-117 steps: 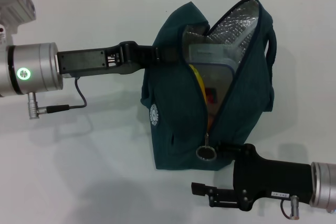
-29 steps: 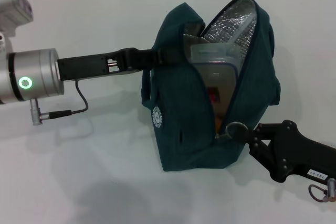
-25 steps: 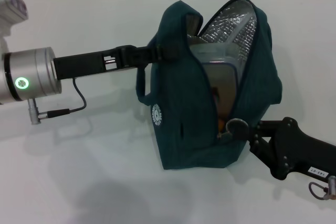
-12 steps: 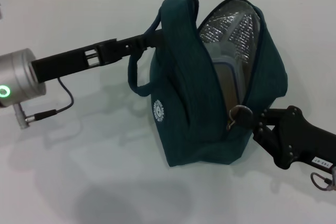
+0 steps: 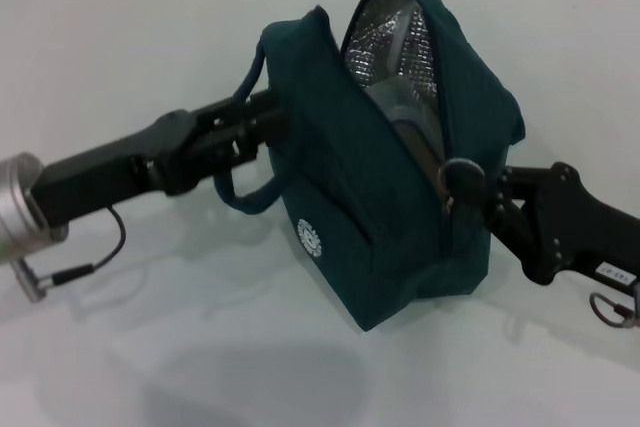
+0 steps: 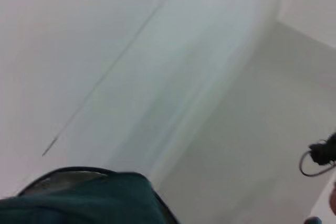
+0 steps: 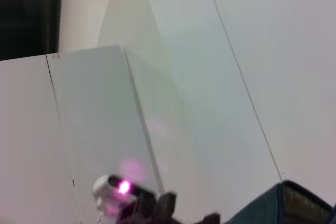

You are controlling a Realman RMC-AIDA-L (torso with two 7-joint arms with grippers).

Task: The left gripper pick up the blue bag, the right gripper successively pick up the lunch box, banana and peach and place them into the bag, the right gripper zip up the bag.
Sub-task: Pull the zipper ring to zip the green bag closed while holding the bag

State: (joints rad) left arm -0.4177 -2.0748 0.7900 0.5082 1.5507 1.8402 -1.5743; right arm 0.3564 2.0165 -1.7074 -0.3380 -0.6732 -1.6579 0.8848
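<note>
Presently catalogued, largest to smallest:

1. White table: fills the head frame and carries everything listed.
2. Blue bag: centre of the head frame, tilted with its top leaning toward the upper centre and its base toward the lower right. The mouth is part closed; a narrow wedge of silver foil lining shows at the top. A corner of the same fabric shows in the left wrist view and in the right wrist view.
3. Left gripper: enters from the lower left edge and reaches the bag's left side at mid-height, part open at a loop handle, which hangs just below it.
4. Right gripper: enters from the right edge and meets the bag's right face; its fingers are closed.
5. Lunch box: inside the bag, only a sliver of clear lid visible in the gap below the foil.
6. White round logo: lower left face of the bag.
7. Ring zipper pull: on the zip line at the bag's right, touching the right gripper's tip.
</note>
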